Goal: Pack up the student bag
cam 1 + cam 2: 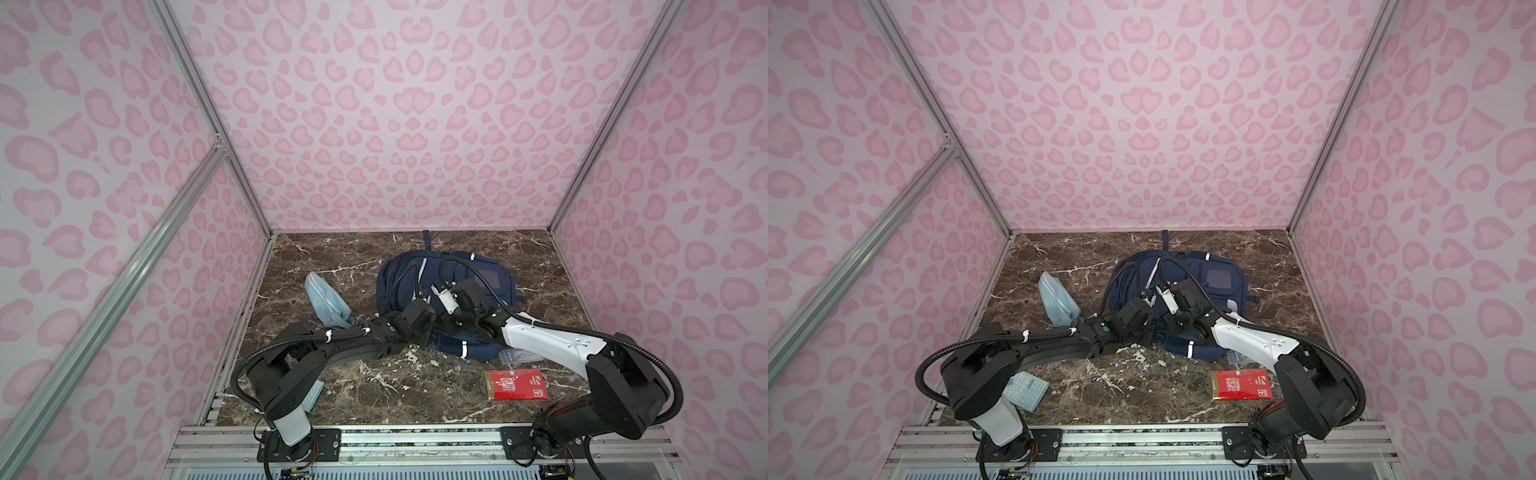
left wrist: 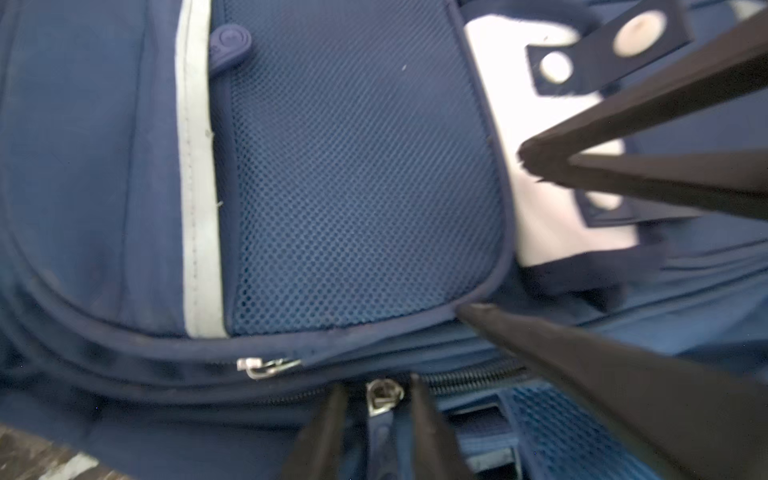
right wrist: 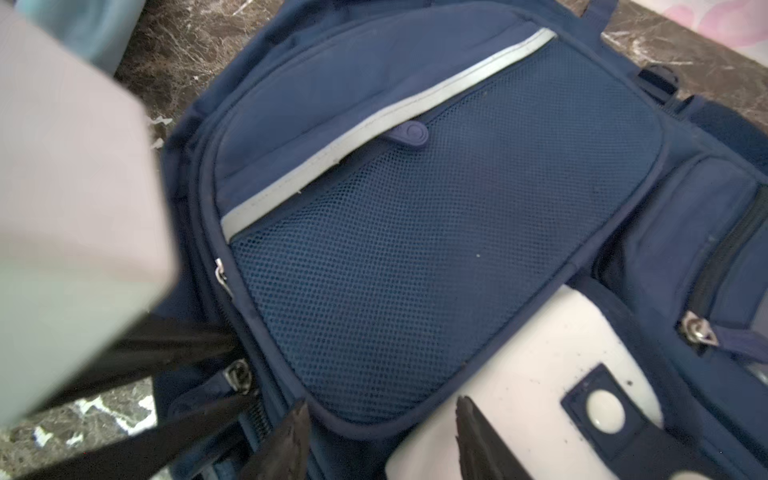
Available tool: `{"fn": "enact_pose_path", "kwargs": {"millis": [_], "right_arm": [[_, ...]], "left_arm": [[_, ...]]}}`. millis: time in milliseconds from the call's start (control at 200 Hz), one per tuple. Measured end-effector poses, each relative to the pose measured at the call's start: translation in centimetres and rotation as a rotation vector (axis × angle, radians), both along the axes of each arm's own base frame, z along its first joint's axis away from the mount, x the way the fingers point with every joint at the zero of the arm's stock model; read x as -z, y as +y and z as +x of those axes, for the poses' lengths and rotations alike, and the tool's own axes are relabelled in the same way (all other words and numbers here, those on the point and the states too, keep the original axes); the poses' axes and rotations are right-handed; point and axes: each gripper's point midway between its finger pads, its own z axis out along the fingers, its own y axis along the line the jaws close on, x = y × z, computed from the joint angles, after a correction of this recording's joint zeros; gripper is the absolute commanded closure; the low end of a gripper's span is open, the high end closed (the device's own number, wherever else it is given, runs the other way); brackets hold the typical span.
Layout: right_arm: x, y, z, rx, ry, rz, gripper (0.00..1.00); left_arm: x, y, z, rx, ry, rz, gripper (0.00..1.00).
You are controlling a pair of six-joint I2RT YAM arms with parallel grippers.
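- In both top views the student bag [image 1: 500, 270] lies flat toward the back of the marble table [image 1: 316, 257], front face up, so its zips are within our reach. The left gripper [image 1: 423, 296] and right gripper [image 1: 435, 286] meet over its middle. The light-blue pouch [image 1: 328, 299] and red packet [image 1: 515, 384] lie outside it.
- In a top view a calculator [image 1: 1025, 390] lies by the left arm's base, also unpacked.
- Left wrist: our left jaws stand slightly parted either side of a zip pull [image 2: 384, 399], pinching nothing. We judge this lines up a grip to open the compartment.
- Right wrist: our right jaws are spread and empty, straddling the edge of the mesh pocket [image 3: 415, 270] beside the white patch [image 3: 532, 365], probably to steady the fabric.
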Motion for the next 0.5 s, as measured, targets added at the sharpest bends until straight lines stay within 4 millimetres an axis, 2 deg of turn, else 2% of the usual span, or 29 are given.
{"fn": "enact_pose_path", "kwargs": {"millis": [220, 285, 360, 425, 500], "right_arm": [[0.5, -0.9, -0.4, 0.017, 0.010, -0.003, 0.42], [0.6, -0.9, -0.4, 0.020, 0.015, -0.002, 0.42], [0.7, -0.9, -0.5, 0.021, 0.022, 0.003, 0.42], [0.8, -0.9, -0.4, 0.028, 0.026, 0.005, 0.42], [0.8, -0.9, -0.4, 0.029, 0.025, 0.006, 0.42]], "left_arm": [[0.7, -0.3, -0.4, 0.017, 0.006, 0.014, 0.65], [1.0, -0.7, -0.6, 0.023, 0.009, 0.014, 0.65], [1.9, -0.8, -0.8, 0.019, 0.023, 0.023, 0.78], [2.5, -0.7, -0.8, 0.009, 0.028, 0.038, 0.95], [2.6, -0.5, -0.8, 0.003, 0.030, 0.040, 0.97]]}}
